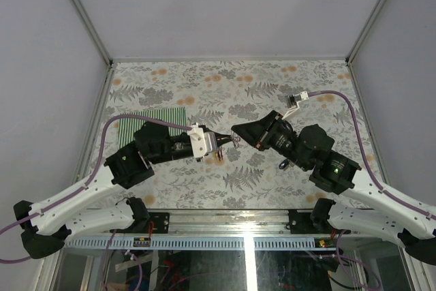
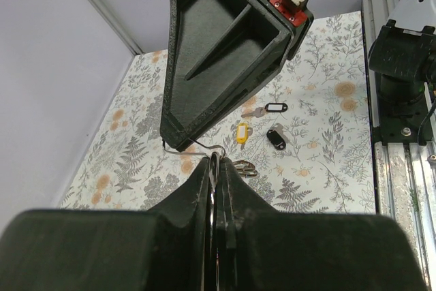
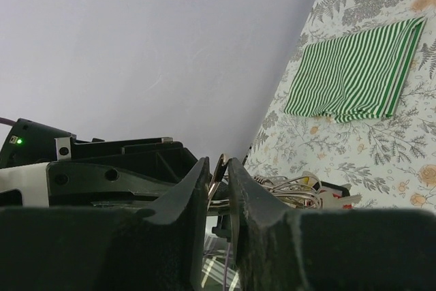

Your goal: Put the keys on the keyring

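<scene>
The keyring (image 2: 197, 144) is a thin silver wire held above the table between both grippers. My left gripper (image 2: 216, 158) (image 1: 230, 142) is shut on one side of it. The other end runs under the tip of my right gripper (image 1: 235, 129), whose black fingers (image 2: 204, 66) fill the upper left wrist view. In the right wrist view, the right gripper (image 3: 219, 165) is closing on a thin metal strip (image 3: 218, 170). Loose keys lie on the table beyond: a yellow tag (image 2: 242, 132), a black loop tag (image 2: 276, 107), a black-headed key (image 2: 276, 138) and a silver key (image 2: 253, 112). Silver loops (image 2: 244, 167) (image 3: 293, 185) sit beside the left fingertips.
A folded green-striped cloth (image 1: 162, 115) (image 3: 354, 73) lies on the floral table at the back left. The right arm's base and rail (image 2: 402, 66) stand at the near edge. Grey walls close in the table on three sides.
</scene>
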